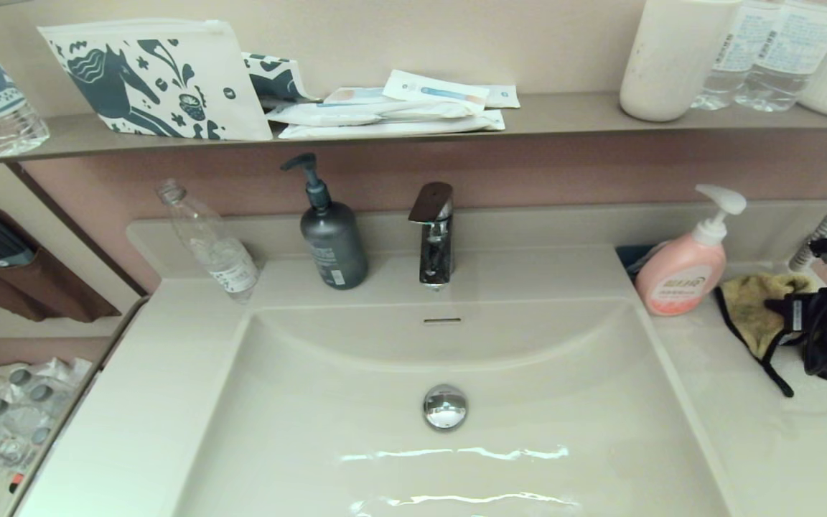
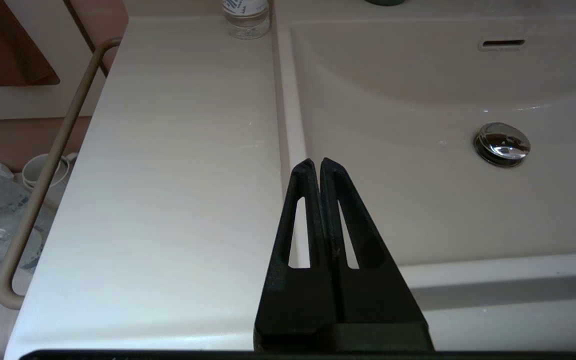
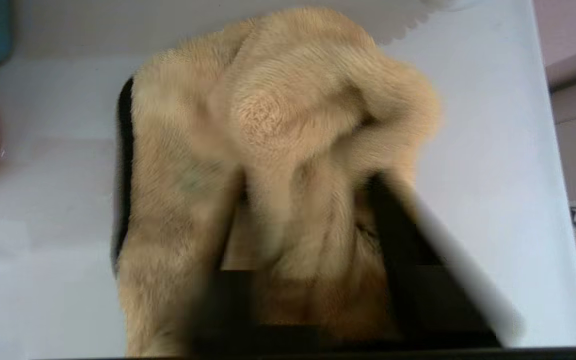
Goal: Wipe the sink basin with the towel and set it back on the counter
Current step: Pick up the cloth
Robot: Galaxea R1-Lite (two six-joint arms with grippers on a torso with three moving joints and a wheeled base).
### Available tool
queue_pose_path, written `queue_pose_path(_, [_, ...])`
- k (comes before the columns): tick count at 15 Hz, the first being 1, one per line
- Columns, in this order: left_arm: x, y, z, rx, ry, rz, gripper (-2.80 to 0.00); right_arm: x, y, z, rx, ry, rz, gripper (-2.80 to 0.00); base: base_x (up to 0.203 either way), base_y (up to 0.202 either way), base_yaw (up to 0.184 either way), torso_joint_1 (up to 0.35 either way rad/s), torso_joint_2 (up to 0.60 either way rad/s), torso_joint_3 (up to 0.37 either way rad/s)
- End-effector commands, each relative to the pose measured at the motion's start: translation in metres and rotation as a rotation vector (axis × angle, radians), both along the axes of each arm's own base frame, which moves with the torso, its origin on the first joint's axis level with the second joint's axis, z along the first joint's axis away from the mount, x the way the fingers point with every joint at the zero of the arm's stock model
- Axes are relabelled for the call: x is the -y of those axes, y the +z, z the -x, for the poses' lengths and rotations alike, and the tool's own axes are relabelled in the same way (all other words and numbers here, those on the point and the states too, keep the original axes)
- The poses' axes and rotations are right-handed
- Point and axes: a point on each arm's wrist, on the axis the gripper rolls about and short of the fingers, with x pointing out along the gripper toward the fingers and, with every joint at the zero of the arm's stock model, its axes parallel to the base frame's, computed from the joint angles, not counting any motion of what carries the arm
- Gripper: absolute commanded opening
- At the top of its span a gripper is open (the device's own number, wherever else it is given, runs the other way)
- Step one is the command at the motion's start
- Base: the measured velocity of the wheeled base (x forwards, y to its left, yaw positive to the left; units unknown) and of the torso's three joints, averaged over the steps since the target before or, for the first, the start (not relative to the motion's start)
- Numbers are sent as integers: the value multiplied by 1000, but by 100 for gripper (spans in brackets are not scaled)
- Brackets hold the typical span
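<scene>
Nothing I can actually read here: the label on my pink pump soap bottle is blurred, and the print on the dark grey pump bottle is too small.

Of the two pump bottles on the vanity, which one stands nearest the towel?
The pink pump bottle with the white pump, right of the faucet; the towel lies just beside it. The dark grey one stands left of the faucet.
</scene>
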Motion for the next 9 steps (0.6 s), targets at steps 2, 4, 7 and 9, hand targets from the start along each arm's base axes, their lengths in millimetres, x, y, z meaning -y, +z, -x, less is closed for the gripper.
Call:
queue_pose_path(2, [0, 0, 0, -1, 0, 0, -280, -4, 15, 20, 21, -10, 10, -280, 0, 0, 0, 0, 0, 0])
queue_pose_path(4, [0, 0, 0, -1, 0, 0, -280, -4, 20, 36, 21, -30, 11, -280, 0, 0, 0, 0, 0, 0])
queue_pose_path(7, [0, 0, 0, -1, 0, 0, -280, 3, 41, 62, 60, -84, 29, -280, 0, 0, 0, 0, 0, 0])
queue_pose_path(9, [0, 0, 0, -1, 0, 0, -280, -2, 62, 83, 69, -100, 32, -280, 0, 0, 0, 0, 0, 0])
